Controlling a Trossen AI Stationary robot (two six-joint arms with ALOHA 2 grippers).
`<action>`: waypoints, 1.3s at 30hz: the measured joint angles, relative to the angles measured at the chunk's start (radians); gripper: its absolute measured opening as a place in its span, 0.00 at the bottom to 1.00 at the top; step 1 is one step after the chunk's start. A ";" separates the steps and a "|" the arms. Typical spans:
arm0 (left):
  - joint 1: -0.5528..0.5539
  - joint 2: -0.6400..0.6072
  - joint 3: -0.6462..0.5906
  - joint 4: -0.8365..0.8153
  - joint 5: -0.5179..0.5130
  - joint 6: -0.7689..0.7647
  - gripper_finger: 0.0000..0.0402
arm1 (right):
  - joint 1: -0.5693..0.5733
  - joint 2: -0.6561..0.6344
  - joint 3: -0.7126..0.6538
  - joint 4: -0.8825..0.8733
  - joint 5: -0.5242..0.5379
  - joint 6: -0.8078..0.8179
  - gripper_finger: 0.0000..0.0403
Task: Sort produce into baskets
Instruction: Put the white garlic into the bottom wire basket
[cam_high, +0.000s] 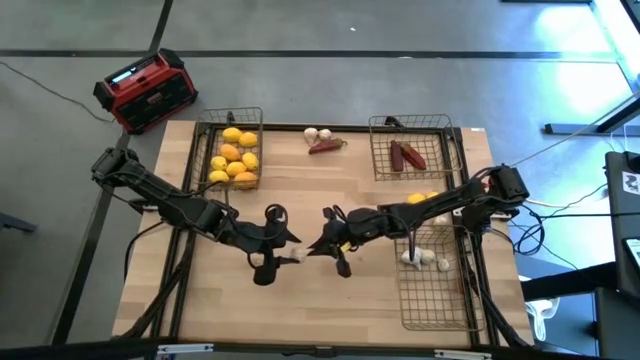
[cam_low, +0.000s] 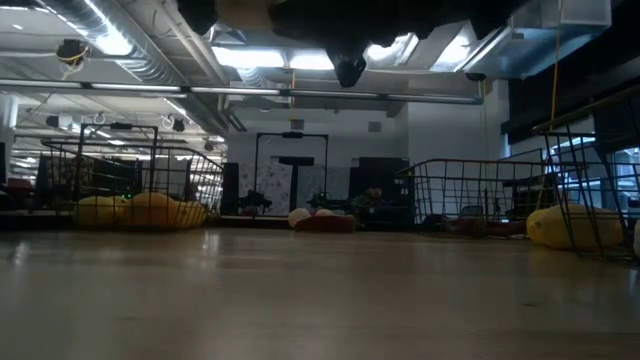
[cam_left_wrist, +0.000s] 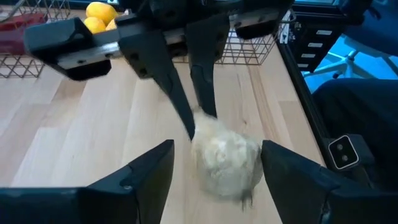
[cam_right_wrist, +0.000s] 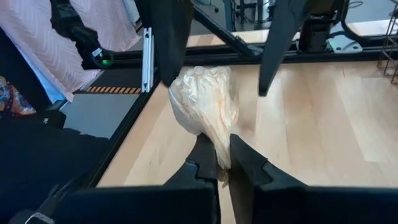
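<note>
Fingers of the two grippers meet over the middle of the table (cam_high: 160, 240), and the handover turns on how they stand to one white garlic bulb (cam_left_wrist: 225, 155). The right gripper (cam_right_wrist: 222, 163) has its fingers pinched together on the bulb's thin tip, so the bulb sticks out ahead of them toward the left arm. The left gripper (cam_left_wrist: 214, 171) stands with its fingers spread to either side of the bulb's fat body, a clear gap showing on one side only, so it does not appear to be gripping. The bulb's long axis seems to run roughly along the line between the two wrists, tip toward the right arm. The bulb hangs above the wood, between the basket of lemons (cam_high: 234, 160) at the far left and the near right basket (cam_high: 435, 290), where other bulbs (cam_high: 424, 258) lie. Judging by that, the right arm is the nearer one to carry it there.
</note>
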 joint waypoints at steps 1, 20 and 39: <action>0.000 0.000 0.000 -0.002 0.000 0.004 0.59 | 0.000 -0.009 0.000 -0.013 -0.003 -0.002 0.03; 0.002 0.000 0.001 -0.003 -0.055 0.011 0.59 | 0.087 -0.304 0.001 -0.685 0.138 0.098 0.04; 0.006 0.000 0.000 -0.002 -0.097 0.026 0.59 | 0.466 -0.558 0.001 -1.276 0.272 0.819 0.04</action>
